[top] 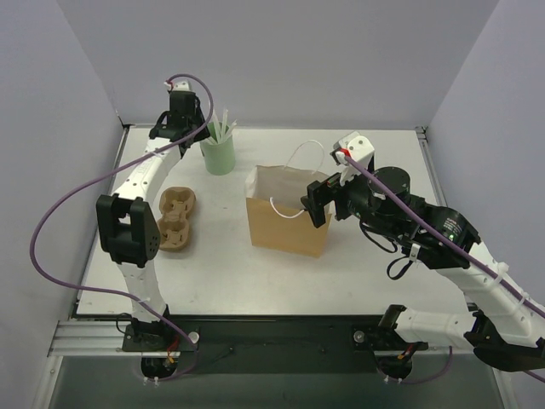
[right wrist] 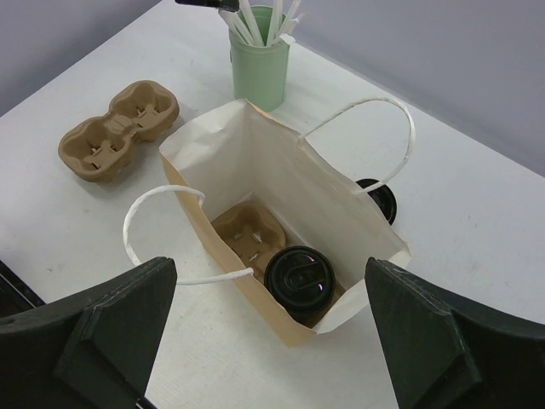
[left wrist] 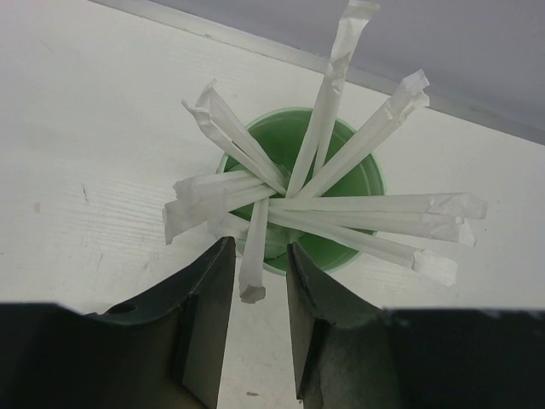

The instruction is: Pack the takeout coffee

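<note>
Left gripper (left wrist: 260,264): jaws part-open with a narrow gap. The tip of one wrapped straw (left wrist: 254,256) hangs between the fingers (left wrist: 204,324). There's a sliver of daylight on both sides of it, so no clamp visible. It sits over the mint-green cup (left wrist: 353,183), which is full of white paper-wrapped straws fanning out. The cup stands upright near the worktop's far edge, left of centre.

Right gripper (top: 318,204): jaws spread wide, nothing in them. It hovers at the right side of the brown paper bag (top: 285,228), wrist cam looking straight into the open mouth.

The bag is upright around mid-worktop (top: 375,264), with one white cord handle flopped outward on the near long side and the other standing up on the far one.

Takeout coffee (right wrist: 298,277): inside the bag, on the bottom, black lid on, upright. It's at the end of the bag nearest the right gripper. Beside it in the bag is a brown pulp carrier (right wrist: 247,232) with one empty pocket showing. Can't tell whether the coffee sits in the other pocket or just against it.

Outside the bag:
- A second pulp carrier (top: 176,220), empty, lies flat left of the bag, toward the worktop's left edge and apart from the bag.
- A black round thing (right wrist: 381,198) sits on the worktop against the bag's outer wall. It's mostly hidden, so I can't ID it.
</note>
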